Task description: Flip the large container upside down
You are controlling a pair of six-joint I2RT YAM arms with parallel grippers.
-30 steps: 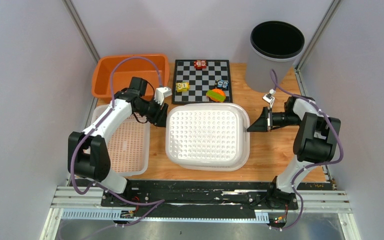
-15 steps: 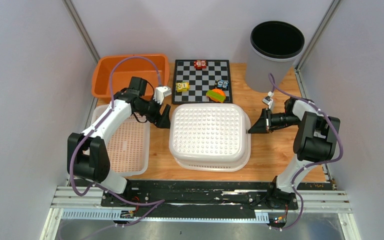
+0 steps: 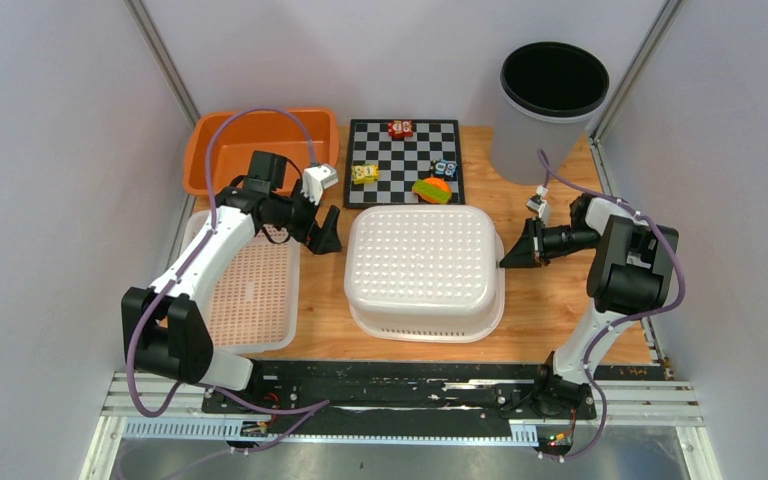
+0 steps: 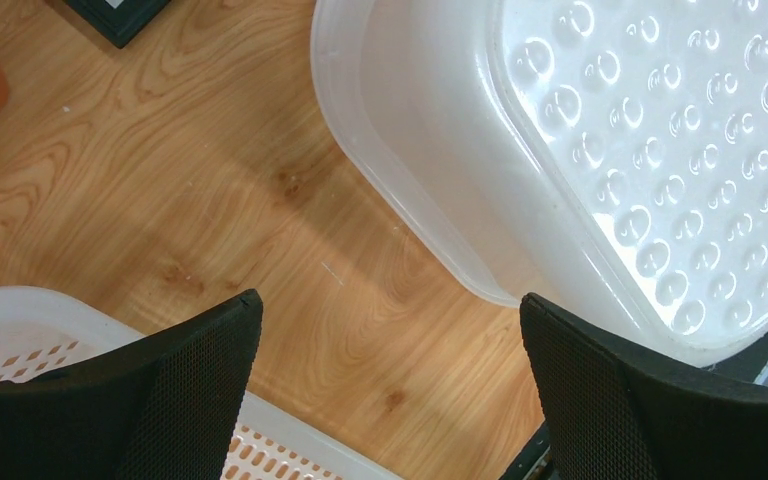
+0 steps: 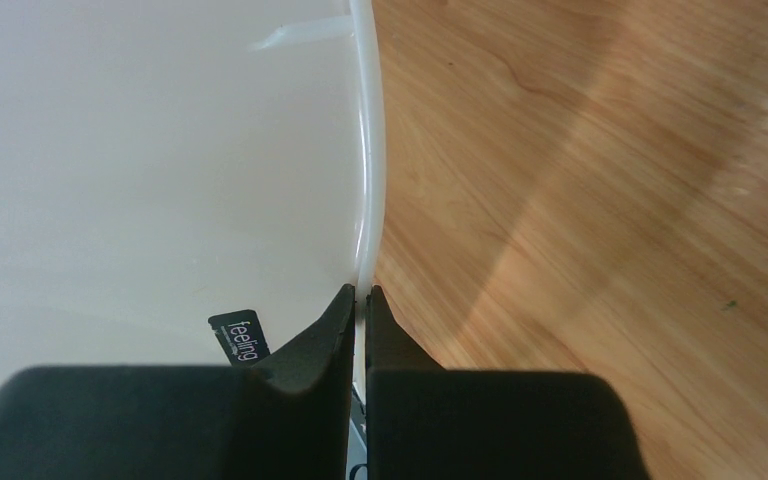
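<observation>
The large container, a white plastic tub with a dimpled base, lies bottom-up in the middle of the table. My left gripper hangs open just off its left side, touching nothing. In the left wrist view the wooden table shows between the spread fingertips, with the large container at the upper right. My right gripper is at the tub's right edge. In the right wrist view it is shut on the thin rim of the large container.
An orange bin stands at the back left, with a white perforated tray in front of it under my left arm. A chessboard with small toys lies behind the tub. A grey waste bin stands at the back right.
My left gripper has opened, let go of the tub's left rim and risen slightly. The tub has settled lower and slightly rightward. The right gripper stays shut on the rim.
</observation>
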